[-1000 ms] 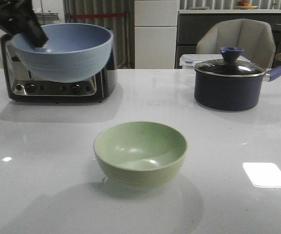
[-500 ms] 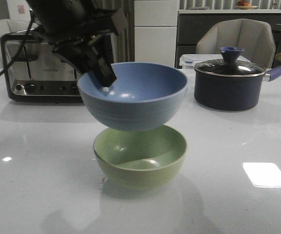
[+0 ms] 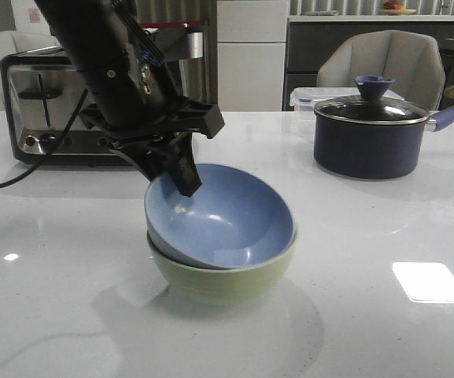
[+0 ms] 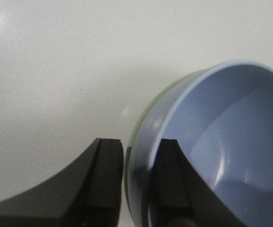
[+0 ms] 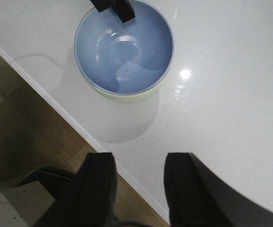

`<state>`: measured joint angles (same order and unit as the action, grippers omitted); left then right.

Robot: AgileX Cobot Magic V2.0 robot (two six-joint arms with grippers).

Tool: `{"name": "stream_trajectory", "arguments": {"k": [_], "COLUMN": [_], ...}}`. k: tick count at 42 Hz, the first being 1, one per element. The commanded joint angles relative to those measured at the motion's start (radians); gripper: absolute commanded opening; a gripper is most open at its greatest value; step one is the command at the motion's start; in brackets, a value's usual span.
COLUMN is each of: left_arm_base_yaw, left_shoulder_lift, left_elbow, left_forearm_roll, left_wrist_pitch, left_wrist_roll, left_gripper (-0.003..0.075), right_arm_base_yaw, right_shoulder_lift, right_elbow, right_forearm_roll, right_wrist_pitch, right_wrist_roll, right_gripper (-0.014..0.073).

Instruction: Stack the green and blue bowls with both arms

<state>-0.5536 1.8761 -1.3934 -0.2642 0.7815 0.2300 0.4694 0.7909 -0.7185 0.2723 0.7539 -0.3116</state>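
Observation:
The pale blue bowl sits tilted inside the pale green bowl at the middle of the white table, its left rim raised. My left gripper is opening at the blue bowl's left rim, one finger inside and one outside. In the left wrist view the gripper straddles the blue bowl, and a sliver of the green bowl shows beneath it. My right gripper is open and empty, high above the table's front edge. It looks down on the blue bowl nested in the green bowl.
A chrome toaster stands at the back left. A dark navy saucepan with a lid stands at the back right, a clear container behind it. The table's front edge borders wooden floor.
My left arm carried the blue bowl from in front of the toaster to the right and down. The bowl went from hovering above the green bowl to resting tilted inside it.

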Motion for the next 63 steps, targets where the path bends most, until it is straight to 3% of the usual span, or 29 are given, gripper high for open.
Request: {"name": "stream_trajectory", "arguments": {"k": [1,6,18,49,63], "left_arm_base_yaw": [-0.005,-0.005,-0.005,-0.005,-0.005], "left_shoulder_lift": [-0.046,-0.055,-0.227,-1.228,-1.379], "left_elbow": [-0.035,-0.045,-0.053,0.608,0.719], "left_forearm_roll": [-0.021,-0.021,-0.003,0.128,0.139], "left_wrist_pitch": [-0.028,-0.003,0.067,-0.093,-0.109], "left_wrist_roll": [-0.001,-0.001,-0.001,-0.001,-0.001], "left_gripper": [0.0362,0.0451,0.0446,0.0445,0.0435], "right_arm_base_yaw": [0.001,0.001,0.001,-0.003,-0.007], "right_shoulder_lift": [-0.008,-0.008,-0.008,-0.011,-0.011], "right_elbow": [-0.024,-0.024,-0.024,-0.022,0.030], "right_forearm_roll": [0.017,0.017,0.017,-0.016,-0.022], "right_wrist_pitch": [-0.055,-0.055,-0.055,-0.048,-0.084], "right_wrist_roll": [-0.003,-0.003,-0.003,0.018,0.024], "right_gripper": [0.0374,0.0374,0.0374,0.0374,0.0374]}}
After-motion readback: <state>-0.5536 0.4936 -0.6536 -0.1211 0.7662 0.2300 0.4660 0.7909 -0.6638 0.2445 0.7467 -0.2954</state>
